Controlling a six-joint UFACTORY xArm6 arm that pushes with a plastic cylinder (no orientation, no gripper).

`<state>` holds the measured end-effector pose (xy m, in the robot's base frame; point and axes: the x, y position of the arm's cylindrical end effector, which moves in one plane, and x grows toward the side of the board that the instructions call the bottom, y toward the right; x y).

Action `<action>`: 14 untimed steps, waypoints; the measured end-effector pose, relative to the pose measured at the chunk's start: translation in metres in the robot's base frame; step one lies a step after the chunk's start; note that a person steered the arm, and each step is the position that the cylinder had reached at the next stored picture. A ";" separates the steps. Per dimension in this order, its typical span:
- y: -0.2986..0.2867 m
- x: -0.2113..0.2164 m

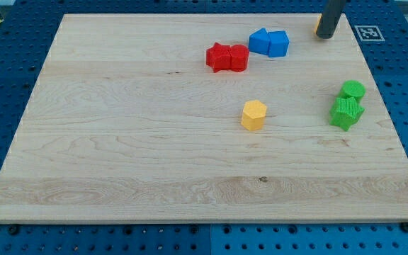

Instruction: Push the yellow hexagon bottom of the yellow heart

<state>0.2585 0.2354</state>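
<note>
Camera view, the only one: the rod is hanging over the desk (119,156) at the view's top right, with the tip (326,37) sitting near the far edge. This arm is carrying no fingers, just the plain rod, so nothing is opening or closing.

A yellow-orange sliver (317,27) is peeking out at the tip's left, touching the rod's outline. It is probably the yellow heart, but the shape is hidden.

The yellow hexagon (253,115) is lying well apart from the tip, down and to the view's left. It is standing alone and untouched.

Two blue blocks (269,43) are sitting near the tip's left, with two red blocks (227,57) further left. Two green blocks (348,104) are lying below the tip.

Judging by this, the push is not yet starting and the approach is in hand. Next the tip is needing to travel round to the hexagon's lower-left side. From there it should drive the hexagon up-right between blue and green, stopping just below the sliver.
</note>
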 end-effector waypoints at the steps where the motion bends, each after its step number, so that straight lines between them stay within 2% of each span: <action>1: 0.000 -0.008; 2: 0.000 -0.016; 3: -0.013 0.005; 4: -0.043 0.060; 5: -0.081 0.093; 7: -0.207 0.132; 8: -0.251 0.199; 9: -0.241 0.268; 11: -0.167 0.261; 14: -0.166 0.241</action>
<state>0.4995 0.0689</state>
